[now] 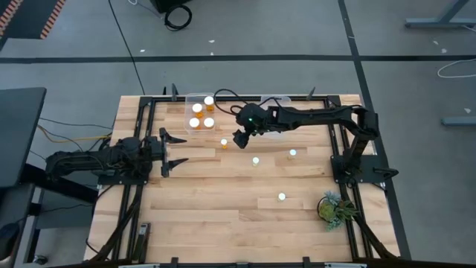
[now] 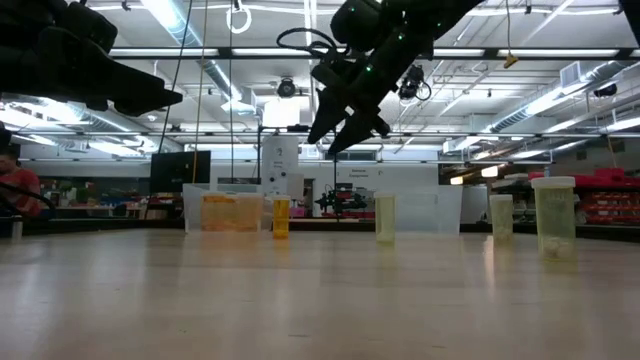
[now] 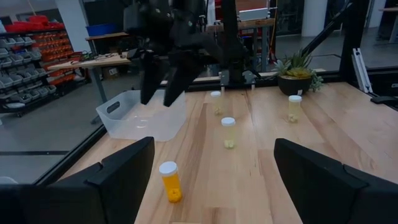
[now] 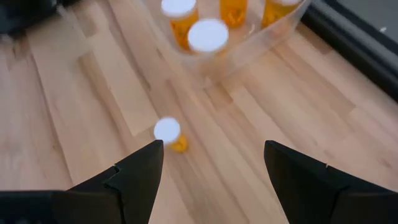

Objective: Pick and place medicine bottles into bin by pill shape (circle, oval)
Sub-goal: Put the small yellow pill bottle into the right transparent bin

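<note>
Bottles are standing in two groups in the high view: four orange ones inside the clear bin [image 1: 199, 113] at the table's far edge, and four more out on the wooden table [image 1: 223, 216]. The lone orange bottle [image 1: 224, 143] is sitting just in front of that bin, with the right gripper [image 1: 239, 141] hanging beside it, fingers spread and holding nothing. Three pale bottles [image 1: 256, 161] are standing farther right and nearer (one close to the potted plant [image 1: 333, 208]). The left gripper [image 1: 172, 149] is waiting near the left edge, jaws apart and empty.

Seen from the low view, the right gripper [image 2: 335, 135] is hovering above the table, clear of the orange bottle [image 2: 281, 217] below and to its left; the bin [image 2: 225, 208] is showing just left of that bottle.

In the left wrist view, the orange bottle [image 3: 170, 181] is standing upright between that arm's parted fingers [image 3: 124, 168] but well ahead of them, untouched.

The right wrist view is looking down on the same bottle [image 4: 168, 133], with the bin's [image 4: 249, 50] capped bottles beyond it.
</note>
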{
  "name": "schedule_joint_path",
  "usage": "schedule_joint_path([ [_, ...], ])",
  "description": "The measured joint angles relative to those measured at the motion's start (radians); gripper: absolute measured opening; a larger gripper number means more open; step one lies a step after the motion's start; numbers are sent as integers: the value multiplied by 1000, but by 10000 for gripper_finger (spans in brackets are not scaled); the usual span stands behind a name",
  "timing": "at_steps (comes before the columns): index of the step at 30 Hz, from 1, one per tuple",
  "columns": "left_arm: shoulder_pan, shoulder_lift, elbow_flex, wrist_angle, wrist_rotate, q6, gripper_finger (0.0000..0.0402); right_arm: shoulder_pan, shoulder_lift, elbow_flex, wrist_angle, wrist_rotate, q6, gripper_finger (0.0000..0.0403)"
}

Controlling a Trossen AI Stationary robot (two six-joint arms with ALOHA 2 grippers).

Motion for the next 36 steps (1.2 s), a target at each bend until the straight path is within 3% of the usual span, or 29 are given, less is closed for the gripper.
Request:
schedule_joint_path([
  [13,0,0,0,-1,0,0,341,36,-2,2,-8,-26,-7,284],
  [25,0,0,0,-1,0,0,341,154,-3,2,-241,-20,39,284],
  [36,0,0,0,-1,0,0,341,250,-3,59,-393,100,118,284],
])
